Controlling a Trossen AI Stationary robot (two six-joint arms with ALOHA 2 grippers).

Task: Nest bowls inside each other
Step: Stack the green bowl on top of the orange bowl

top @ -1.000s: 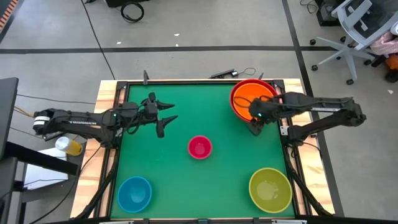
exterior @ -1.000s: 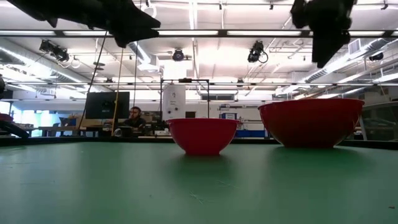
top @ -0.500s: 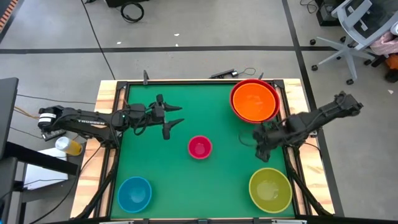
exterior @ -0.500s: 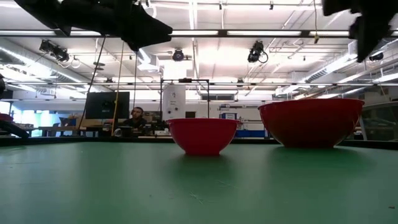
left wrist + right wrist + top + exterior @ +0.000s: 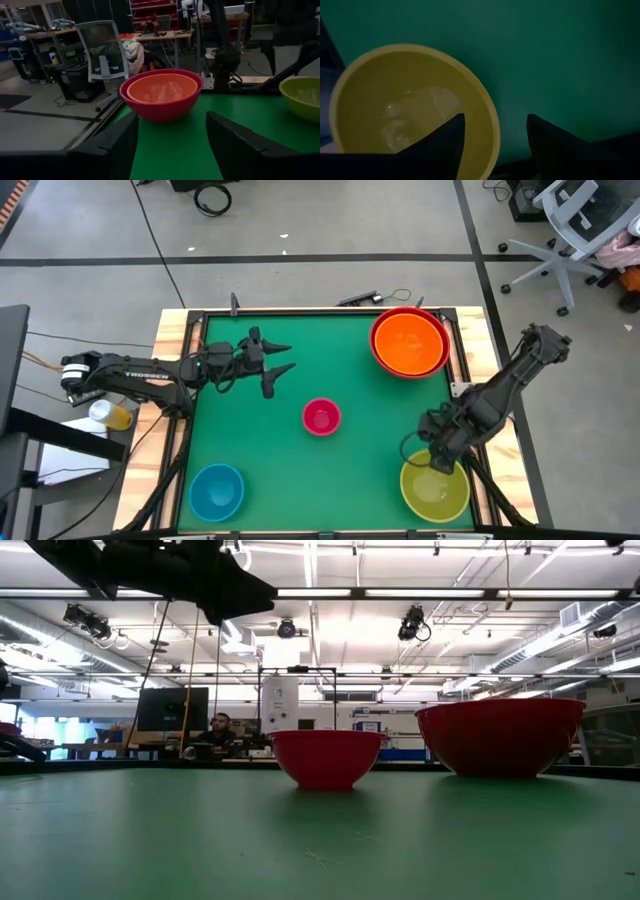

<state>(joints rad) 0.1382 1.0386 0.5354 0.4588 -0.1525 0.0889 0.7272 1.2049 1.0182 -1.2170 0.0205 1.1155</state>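
Observation:
The orange bowl (image 5: 408, 340) sits nested in the red bowl (image 5: 376, 352) at the far right corner. The small magenta-pink bowl (image 5: 321, 417) stands mid-table, the light blue bowl (image 5: 216, 490) near left, and the yellow-green bowl (image 5: 438, 488) near right. My left gripper (image 5: 275, 370) hovers open, level, over the far left part of the mat, facing the red bowl (image 5: 161, 109). My right gripper (image 5: 495, 137) points down, open, above the yellow-green bowl's rim (image 5: 487, 117). One finger is over the bowl's inside and one over the mat; it touches nothing.
The green mat (image 5: 300, 470) is framed by a raised black border (image 5: 190, 430) on a wooden table. Bare mat lies between the bowls. Office chairs and cables sit on the floor beyond the far edge, and a person sits far behind the table in the low view.
My right gripper has swung from beside the red and orange bowls toward the table's near edge. It sank a little and rolled as it went, ending over the yellow-green bowl's rim. My left gripper has edged slightly toward the table's right. No bowl has moved.

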